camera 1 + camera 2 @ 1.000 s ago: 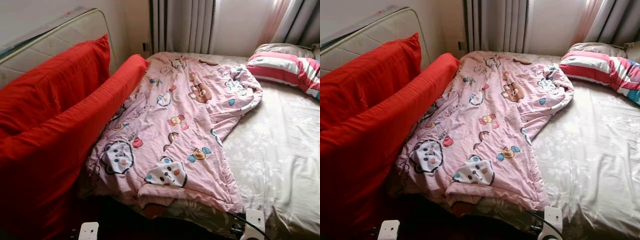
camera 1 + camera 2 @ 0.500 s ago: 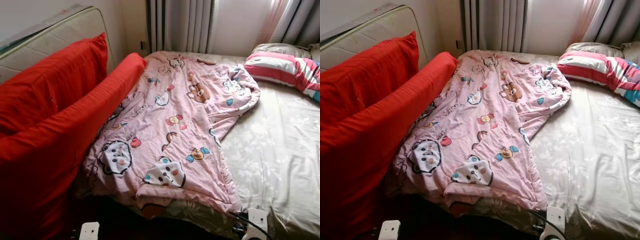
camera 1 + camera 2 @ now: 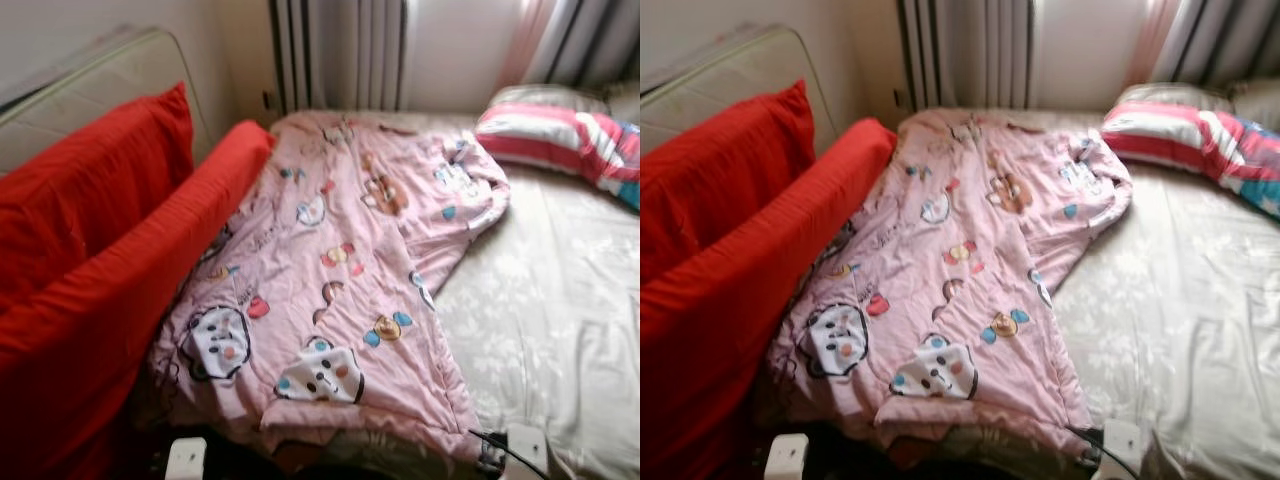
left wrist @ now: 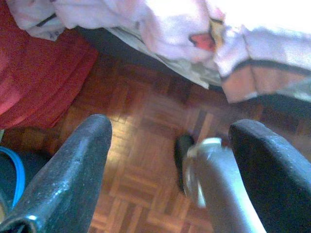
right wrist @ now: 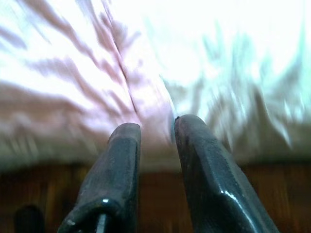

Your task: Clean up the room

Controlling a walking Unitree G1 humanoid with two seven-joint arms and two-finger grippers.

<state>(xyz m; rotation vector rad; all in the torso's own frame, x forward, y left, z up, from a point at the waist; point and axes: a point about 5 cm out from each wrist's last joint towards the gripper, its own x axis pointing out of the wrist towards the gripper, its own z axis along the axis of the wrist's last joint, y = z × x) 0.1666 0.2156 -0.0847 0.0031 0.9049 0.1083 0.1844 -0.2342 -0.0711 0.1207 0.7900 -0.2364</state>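
Bed (image 3: 560, 330) nearer, pink quilt (image 3: 340, 280) unmoved.
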